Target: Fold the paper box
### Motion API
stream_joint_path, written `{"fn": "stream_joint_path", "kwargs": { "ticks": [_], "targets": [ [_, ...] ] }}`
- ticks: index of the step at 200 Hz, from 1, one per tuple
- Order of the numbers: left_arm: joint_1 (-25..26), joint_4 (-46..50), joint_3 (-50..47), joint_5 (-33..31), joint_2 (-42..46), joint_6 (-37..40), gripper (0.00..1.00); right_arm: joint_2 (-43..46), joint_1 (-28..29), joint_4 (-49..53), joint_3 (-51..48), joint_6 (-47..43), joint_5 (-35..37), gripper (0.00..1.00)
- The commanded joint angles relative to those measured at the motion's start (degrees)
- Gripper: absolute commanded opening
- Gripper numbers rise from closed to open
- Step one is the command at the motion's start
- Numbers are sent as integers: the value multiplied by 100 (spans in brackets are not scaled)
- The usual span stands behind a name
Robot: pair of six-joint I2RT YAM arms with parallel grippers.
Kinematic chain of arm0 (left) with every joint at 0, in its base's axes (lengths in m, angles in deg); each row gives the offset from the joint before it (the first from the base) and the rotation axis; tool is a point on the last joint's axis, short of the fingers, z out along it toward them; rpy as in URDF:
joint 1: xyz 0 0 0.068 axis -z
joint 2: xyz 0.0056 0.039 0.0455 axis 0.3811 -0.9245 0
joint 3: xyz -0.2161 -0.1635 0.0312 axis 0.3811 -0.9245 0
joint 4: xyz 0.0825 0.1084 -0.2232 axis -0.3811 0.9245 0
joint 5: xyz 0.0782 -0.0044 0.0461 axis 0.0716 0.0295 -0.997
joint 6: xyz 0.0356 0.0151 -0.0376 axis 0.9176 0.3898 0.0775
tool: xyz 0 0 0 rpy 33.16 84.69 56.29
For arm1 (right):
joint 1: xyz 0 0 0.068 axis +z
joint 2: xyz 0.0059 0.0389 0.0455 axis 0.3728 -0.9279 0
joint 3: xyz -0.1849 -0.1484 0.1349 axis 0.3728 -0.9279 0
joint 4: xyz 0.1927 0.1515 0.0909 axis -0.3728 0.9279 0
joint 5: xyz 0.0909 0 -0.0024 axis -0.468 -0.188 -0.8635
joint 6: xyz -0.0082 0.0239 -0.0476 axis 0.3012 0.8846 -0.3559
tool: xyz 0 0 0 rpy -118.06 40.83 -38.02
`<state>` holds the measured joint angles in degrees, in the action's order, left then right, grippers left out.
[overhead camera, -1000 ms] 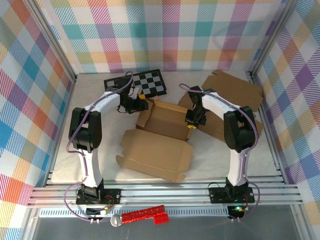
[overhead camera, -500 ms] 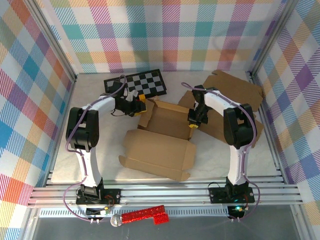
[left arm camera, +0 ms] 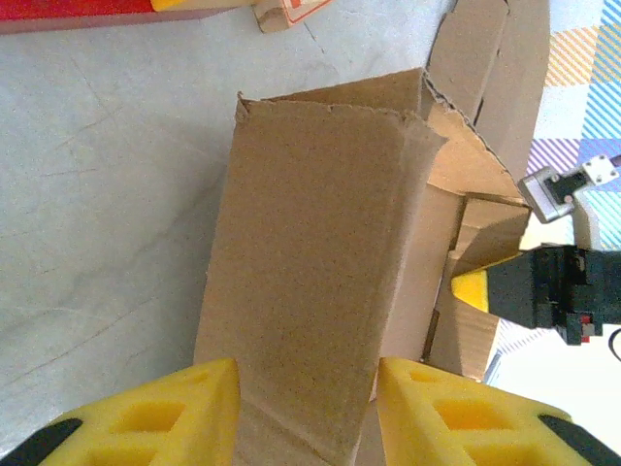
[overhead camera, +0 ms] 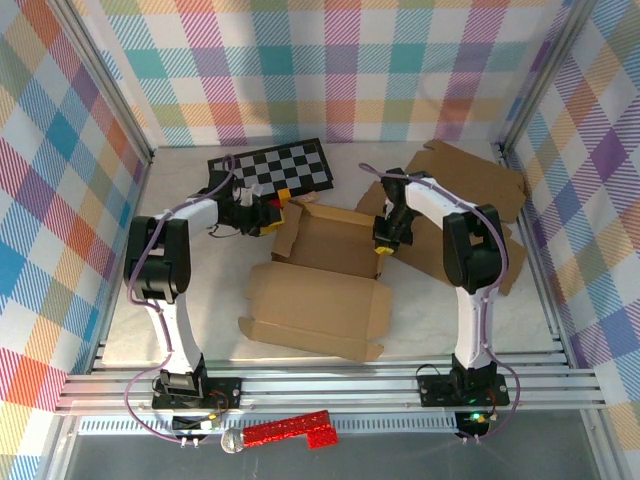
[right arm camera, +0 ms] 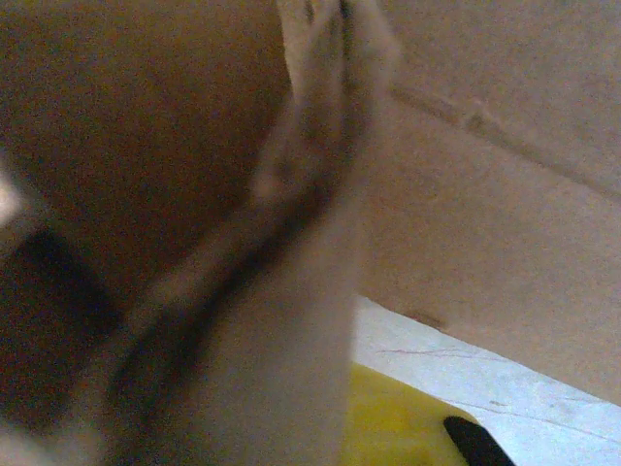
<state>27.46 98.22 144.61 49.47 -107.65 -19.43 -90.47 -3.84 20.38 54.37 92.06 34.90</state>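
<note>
The brown paper box (overhead camera: pixel 330 245) lies open mid-table, its wide lid flap (overhead camera: pixel 315 308) spread flat toward me. My left gripper (overhead camera: pixel 270 213) is at the box's left end. In the left wrist view its yellow fingers (left arm camera: pixel 155 417) sit on either side of an upright end flap (left arm camera: pixel 320 243), which fills the gap between them. My right gripper (overhead camera: pixel 381 240) is at the box's right wall. One of its yellow fingers (right arm camera: pixel 398 427) lies pressed against a blurred cardboard edge (right arm camera: pixel 291 320), and the jaws are shut on that wall. The right gripper's yellow tip (left arm camera: pixel 472 289) is visible past the flap.
A black-and-white checkerboard (overhead camera: pixel 270 167) lies behind the left gripper, with small red and yellow blocks (overhead camera: pixel 285 195) beside it. Flat cardboard sheets (overhead camera: pixel 470 185) lie at the back right under the right arm. A red glitter piece (overhead camera: pixel 288 430) rests on the front rail.
My left gripper's jaws have closed in on the end flap and the left arm has swung a little leftward. The lid flap shifted slightly. The right gripper has stayed put.
</note>
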Motion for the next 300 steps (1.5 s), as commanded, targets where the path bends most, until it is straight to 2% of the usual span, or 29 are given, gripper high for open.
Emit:
{"fn": "stream_joint_path", "kwargs": {
  "ticks": [1,45,157,300],
  "targets": [
    [-58,25,-215,336,294,186,41,-121,-24,255,198,-174,-235,0],
    [-145,-37,-560,572,456,291,42,-249,-21,347,330,-280,-316,0],
    [-198,-137,-733,677,198,275,30,-342,-24,403,427,-296,-427,0],
    [219,805,-447,-217,-162,1060,22,-370,-25,427,516,-244,-455,0]
  ]
}}
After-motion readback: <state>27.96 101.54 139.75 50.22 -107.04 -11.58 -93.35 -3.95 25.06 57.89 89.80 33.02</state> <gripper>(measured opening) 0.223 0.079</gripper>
